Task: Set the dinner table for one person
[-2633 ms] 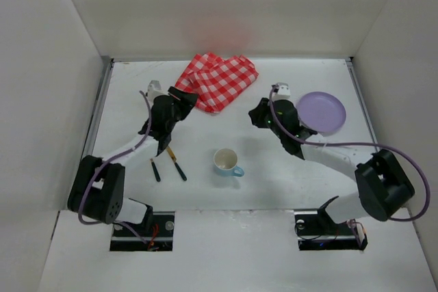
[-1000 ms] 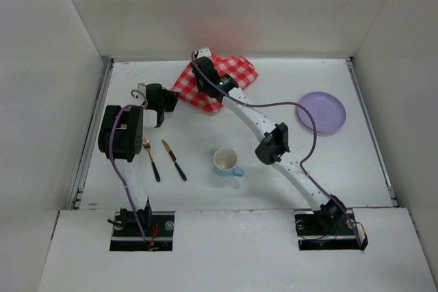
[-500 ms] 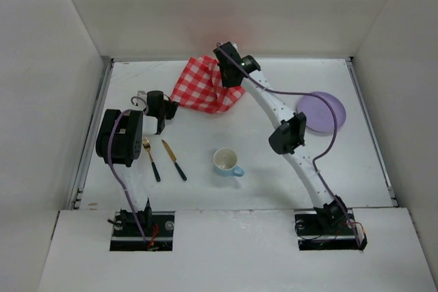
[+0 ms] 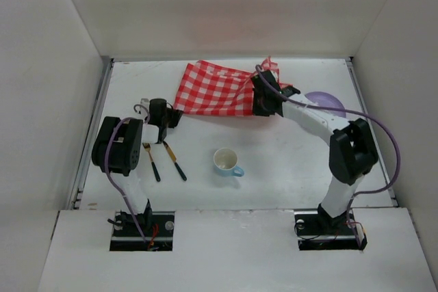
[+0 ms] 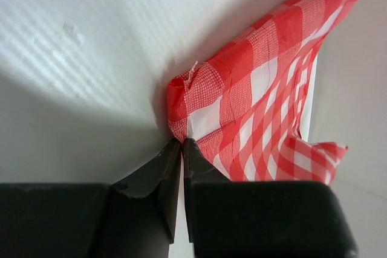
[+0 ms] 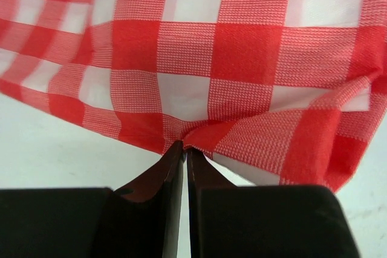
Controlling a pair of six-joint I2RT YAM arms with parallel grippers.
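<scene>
Now | left jaws: pinching checked cloth corner | right jaws: pinching its other edge

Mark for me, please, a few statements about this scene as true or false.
1. The left gripper and right gripper both pinch the cloth. True.
2. The cup stands on the cloth. False: it stands on the bare table, nearer the arms than the cloth.
3. The fork and knife lie side by side, left of the cup. True.
4. The plate lies under the cup. False: it lies far right, apart from the cup and partly hidden by the right arm.
</scene>
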